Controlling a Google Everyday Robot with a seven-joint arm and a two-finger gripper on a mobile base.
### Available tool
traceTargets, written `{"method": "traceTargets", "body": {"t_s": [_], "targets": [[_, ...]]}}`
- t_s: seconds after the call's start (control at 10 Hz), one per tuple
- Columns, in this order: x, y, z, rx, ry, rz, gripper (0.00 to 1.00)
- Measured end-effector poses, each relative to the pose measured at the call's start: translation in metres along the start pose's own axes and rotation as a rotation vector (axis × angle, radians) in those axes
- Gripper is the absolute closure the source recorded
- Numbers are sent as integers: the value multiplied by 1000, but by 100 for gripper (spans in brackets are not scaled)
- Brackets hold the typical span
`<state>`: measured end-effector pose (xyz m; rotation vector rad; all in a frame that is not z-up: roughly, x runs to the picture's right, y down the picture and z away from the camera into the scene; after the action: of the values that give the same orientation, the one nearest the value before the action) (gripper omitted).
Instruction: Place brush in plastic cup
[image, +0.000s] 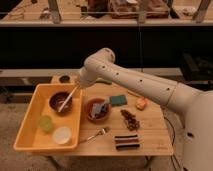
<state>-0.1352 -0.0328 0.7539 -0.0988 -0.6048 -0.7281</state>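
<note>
While the gripper (78, 88), left of centre, pinches the upper end of the brush (67, 99), its head over the dark bowl (52, 99), a slack pinch could drop it short of the plastic cup (46, 123), lower left.

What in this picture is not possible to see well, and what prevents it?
Camera view:
- Hand, shut on the brush above the tray: the exact grip is hidden behind the wrist.
- Grey thing in the brown bowl on the table: too small to name.
- Robot body: cut off by the right edge.
</note>
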Motion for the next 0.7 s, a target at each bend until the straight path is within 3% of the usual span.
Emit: {"method": "traceTargets", "body": {"t_s": [0.3, 0.7], "targets": [[-5, -6, 0, 6, -28, -11, 100], [-52, -66, 12, -2, -170, -17, 100]]}}
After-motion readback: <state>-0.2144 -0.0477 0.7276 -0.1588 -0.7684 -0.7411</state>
